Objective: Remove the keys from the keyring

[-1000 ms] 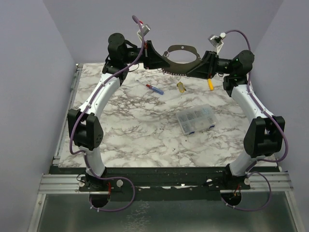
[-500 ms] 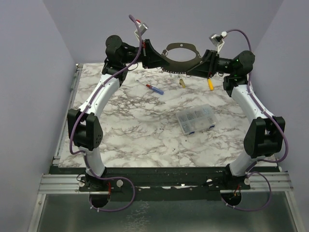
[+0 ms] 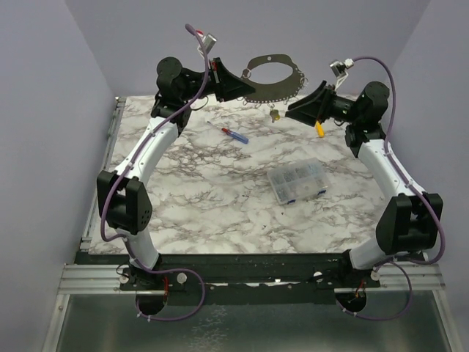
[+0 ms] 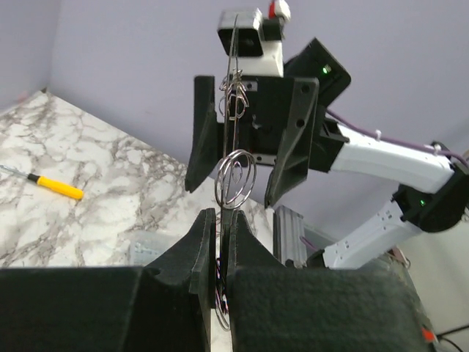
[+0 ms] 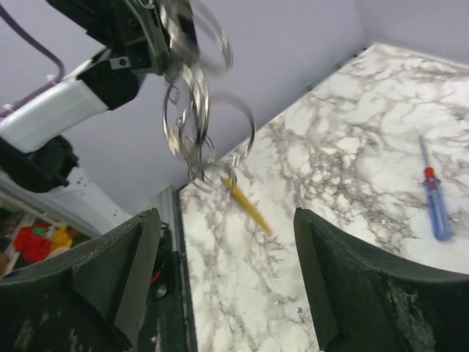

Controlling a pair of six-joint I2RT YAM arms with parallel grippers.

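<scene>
Marble table [image 3: 205,205]: one keyring [image 3: 272,59] aloft, left jaws clenched on it; right jaws released; two screwdrivers [image 3: 236,135].

Left arm: yours is lifted high at the far left, forearm reaching in toward the middle.
Left gripper [image 3: 245,85]: your fingers are pinched together on the left end of the keyring [image 3: 272,58].
Right arm: lifted at the far right, wrist aimed inward and leftward.
Right gripper [image 3: 292,114]: jaws spread wide, gripping nothing.
</scene>
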